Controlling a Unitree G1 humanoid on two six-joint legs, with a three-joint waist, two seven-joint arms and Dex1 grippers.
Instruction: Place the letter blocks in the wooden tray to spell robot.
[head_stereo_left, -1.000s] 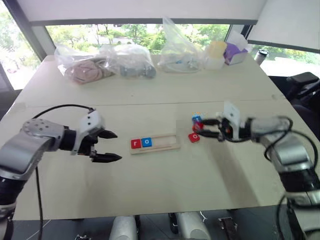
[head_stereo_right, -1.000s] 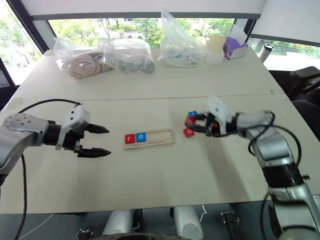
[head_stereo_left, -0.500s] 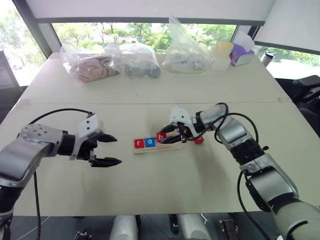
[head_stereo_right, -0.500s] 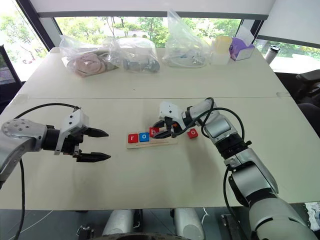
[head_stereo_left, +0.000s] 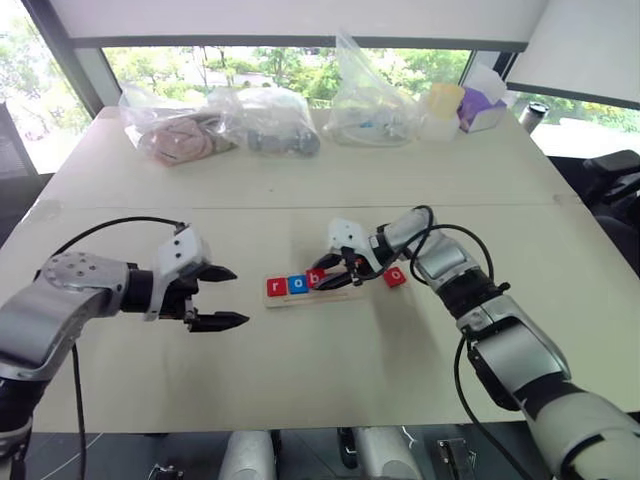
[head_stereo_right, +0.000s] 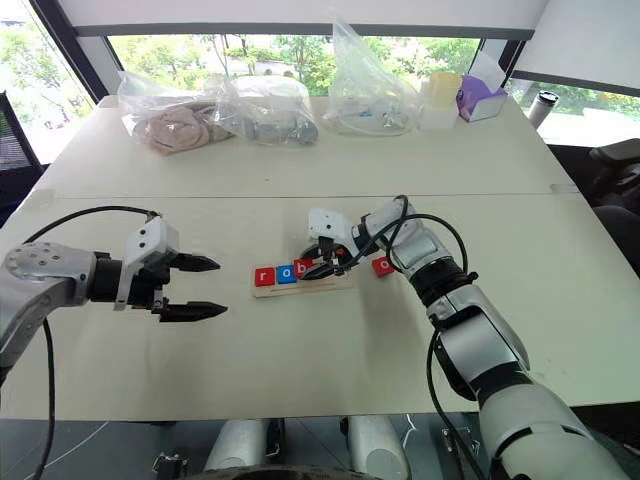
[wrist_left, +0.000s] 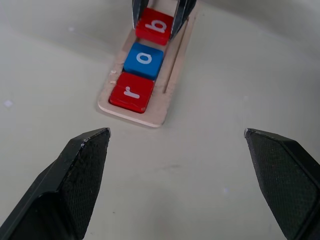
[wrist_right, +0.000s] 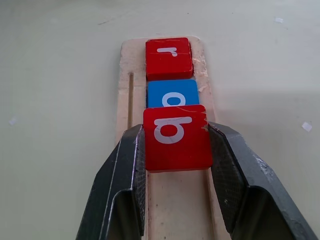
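Observation:
The wooden tray (head_stereo_left: 340, 292) lies mid-table, with a red r block (head_stereo_left: 276, 288) and a blue o block (head_stereo_left: 296, 285) at its left end. My right gripper (head_stereo_left: 321, 281) is shut on the red b block (wrist_right: 176, 136), holding it over the tray right beside the blue o (wrist_right: 172, 93). Whether the b rests on the wood I cannot tell. Just right of the tray, a red o block (head_stereo_left: 395, 277) lies loose on the table. My left gripper (head_stereo_left: 238, 296) hovers open to the left of the tray, pointing at it and holding nothing.
Along the far side of the table (head_stereo_left: 300, 380) stand clear plastic bags (head_stereo_left: 180, 135) (head_stereo_left: 370, 100), a pale cup (head_stereo_left: 440, 108) and a purple box (head_stereo_left: 478, 105). Black cables loop from both wrists.
My right gripper carried the red b block leftward from the loose blocks to the tray, beside the blue o. The left gripper stayed open in place.

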